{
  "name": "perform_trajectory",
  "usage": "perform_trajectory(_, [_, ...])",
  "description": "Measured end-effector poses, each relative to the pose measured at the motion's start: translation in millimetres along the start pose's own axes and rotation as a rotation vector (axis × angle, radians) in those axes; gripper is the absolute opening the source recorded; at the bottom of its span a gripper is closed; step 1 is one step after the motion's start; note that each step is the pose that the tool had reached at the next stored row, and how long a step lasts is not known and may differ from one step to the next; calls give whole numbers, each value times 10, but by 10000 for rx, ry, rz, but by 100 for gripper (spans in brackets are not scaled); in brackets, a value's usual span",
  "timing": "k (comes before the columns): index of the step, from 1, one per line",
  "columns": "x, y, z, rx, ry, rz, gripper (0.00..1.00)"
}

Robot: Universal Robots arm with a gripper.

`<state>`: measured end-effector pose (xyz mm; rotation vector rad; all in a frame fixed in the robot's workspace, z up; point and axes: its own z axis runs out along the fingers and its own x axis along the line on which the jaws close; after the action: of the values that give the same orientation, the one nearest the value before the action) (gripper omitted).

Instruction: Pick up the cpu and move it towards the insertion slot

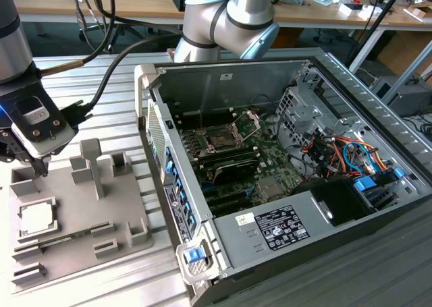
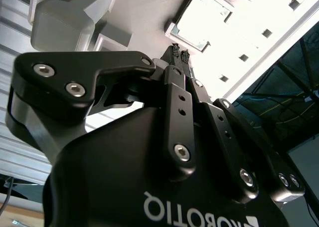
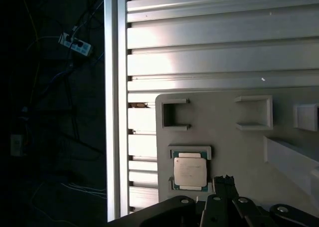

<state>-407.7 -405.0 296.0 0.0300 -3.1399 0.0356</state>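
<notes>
The cpu is noted seated flat in a recessed pocket of the grey fixture plate on the slatted table, presumably so that it is kept square for pick-up; it is not yet lifted. The gripper is held above the plate just beside the cpu and apart from it, its fingertips closed narrow against each other with nothing between them. The insertion slot is recorded well apart, inside the open computer case, with its metal bracket swung up, judged so that the socket is left bared for the chip.
</notes>
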Motion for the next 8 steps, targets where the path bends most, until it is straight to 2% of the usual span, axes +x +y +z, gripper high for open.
perform_trajectory(8, [9,-3,10,3,1,0,11])
